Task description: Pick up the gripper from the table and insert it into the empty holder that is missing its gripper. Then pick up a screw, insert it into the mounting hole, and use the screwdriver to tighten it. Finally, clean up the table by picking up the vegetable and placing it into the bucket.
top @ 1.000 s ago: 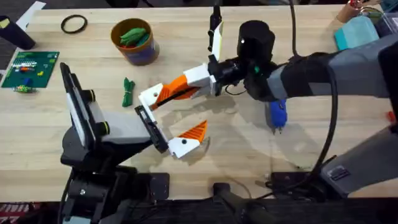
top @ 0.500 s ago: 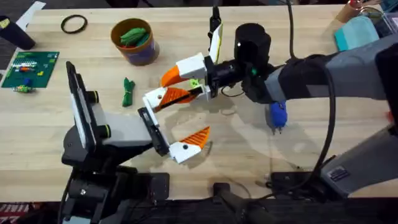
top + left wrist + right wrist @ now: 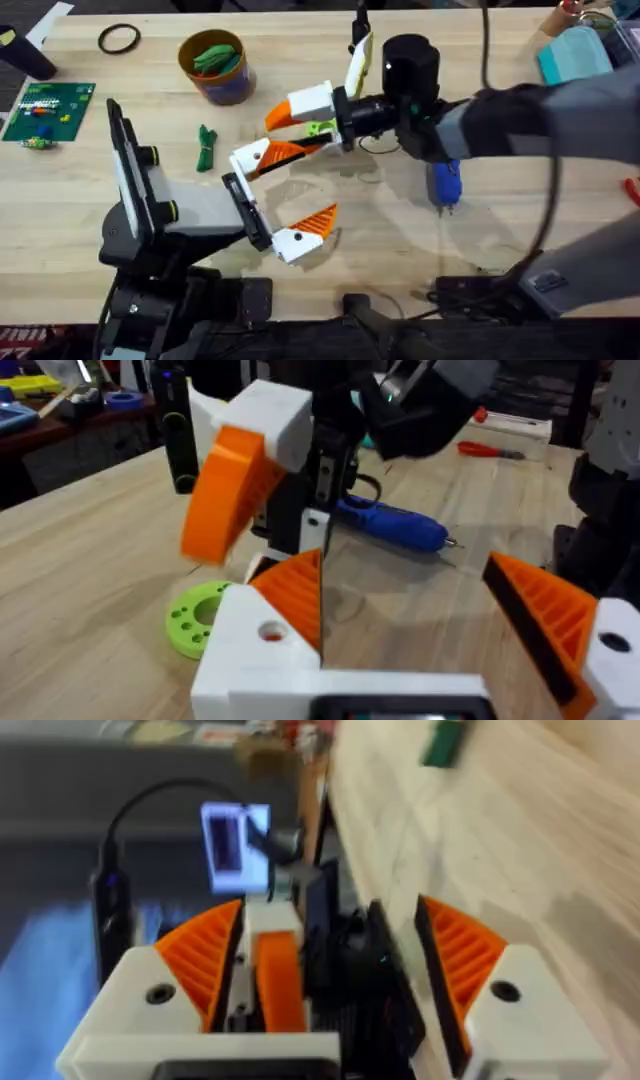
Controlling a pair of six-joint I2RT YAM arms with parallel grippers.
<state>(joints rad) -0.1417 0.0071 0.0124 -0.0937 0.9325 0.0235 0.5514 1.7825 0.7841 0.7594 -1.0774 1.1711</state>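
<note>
My left gripper [image 3: 316, 181] [image 3: 400, 575] stands open well above the table [image 3: 400, 250], its white fingers with orange pads spread wide. My right gripper [image 3: 286, 126] [image 3: 330, 935] reaches in from the right, turned on its side and open, just beyond the left one's far finger. A flat lime-green piece [image 3: 318, 129] [image 3: 195, 622] lies on the table under it. The blue screwdriver [image 3: 445, 185] [image 3: 392, 526] lies partly under the right arm. The dark-green vegetable [image 3: 206, 147] rests left of both grippers. The bucket [image 3: 232, 85] stands at the back left with green pieces inside. The loose gripper, holder and screw are out of view.
A black ring [image 3: 119, 38] and a green board [image 3: 46, 108] lie at the far left. A teal box [image 3: 572, 50] sits at the back right, and a red tool [image 3: 490, 450] lies near the right edge. Bare wood shows in front of the screwdriver.
My right gripper has opened and shifted slightly toward the far side, uncovering the lime-green piece. The left gripper has barely moved and stayed open.
</note>
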